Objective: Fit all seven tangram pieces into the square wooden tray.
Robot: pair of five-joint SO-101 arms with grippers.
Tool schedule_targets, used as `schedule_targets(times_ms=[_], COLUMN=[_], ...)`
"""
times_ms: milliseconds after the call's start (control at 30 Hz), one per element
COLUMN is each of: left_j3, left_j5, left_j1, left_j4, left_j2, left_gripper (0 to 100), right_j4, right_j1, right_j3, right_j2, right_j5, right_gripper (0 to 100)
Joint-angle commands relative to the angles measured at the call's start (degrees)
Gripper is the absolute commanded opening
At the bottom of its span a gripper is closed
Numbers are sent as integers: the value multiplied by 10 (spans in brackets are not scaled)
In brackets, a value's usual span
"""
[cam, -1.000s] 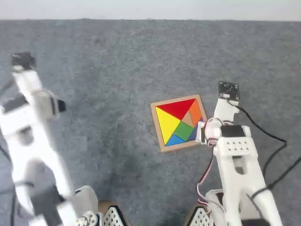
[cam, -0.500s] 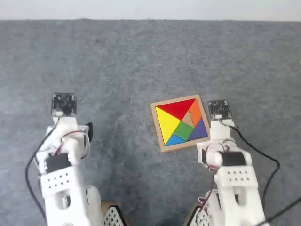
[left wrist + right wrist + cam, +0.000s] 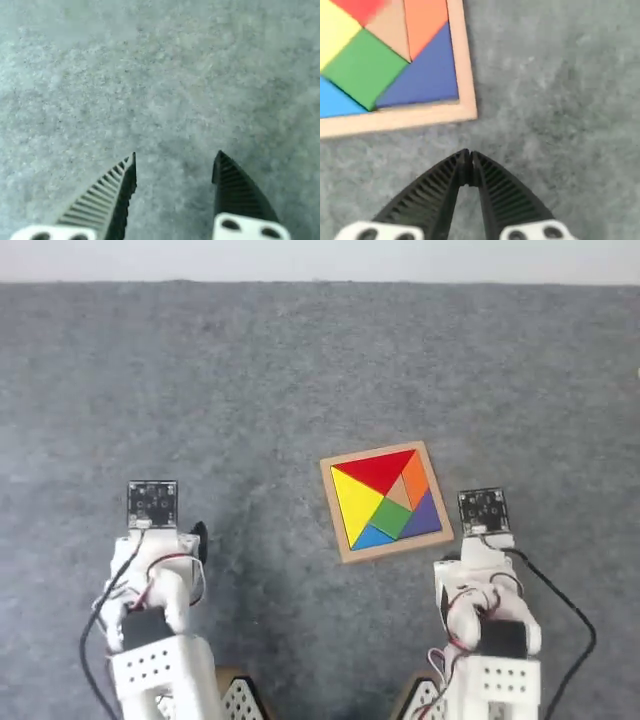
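Grey felt-like cloth (image 3: 250, 380) covers the whole table. The square wooden tray (image 3: 392, 549) lies a little toward 4 o'clock from the table's middle, turned slightly off square. All seven pieces sit flush inside it: red triangle (image 3: 380, 469) at 12 o'clock, yellow triangle (image 3: 350, 502) at 9, green square (image 3: 391, 516) near the centre, tan triangle (image 3: 401, 492) just above it, orange piece (image 3: 416, 478) at 2, purple triangle (image 3: 428, 512) at 4 and blue triangle (image 3: 373, 536) at 6.

My right arm (image 3: 485, 600) is folded back low at the table's 5 o'clock, wrist pointing up the table, with the tray at about 11 o'clock from it. My right claw (image 3: 469, 153) is pressed together on nothing, hanging over bare cloth just off the tray's corner (image 3: 465, 107), apart from the rim.

My left arm (image 3: 150, 585) is tucked in the same way at 7 o'clock, well apart from the tray. My left claw (image 3: 176, 155) is part open and holds nothing, over plain cloth.
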Motion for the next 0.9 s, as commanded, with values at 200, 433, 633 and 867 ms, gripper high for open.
schedule_targets(times_ms=[200,433,633,867], left_j3=[-5,-7,-7,-7], left_j5=[-4,-3,2,129], left_j1=[4,4,63,211], left_j4=[116,263,263,232], left_j2=[-170,-179,-179,-179], left_gripper=[242,242,240,240], right_j4=[80,111,112,112], right_j1=[7,48,107,111], right_j3=[6,7,6,6], right_j2=[-60,-61,-61,-61], right_j5=[15,16,16,16], right_gripper=[9,9,9,9])
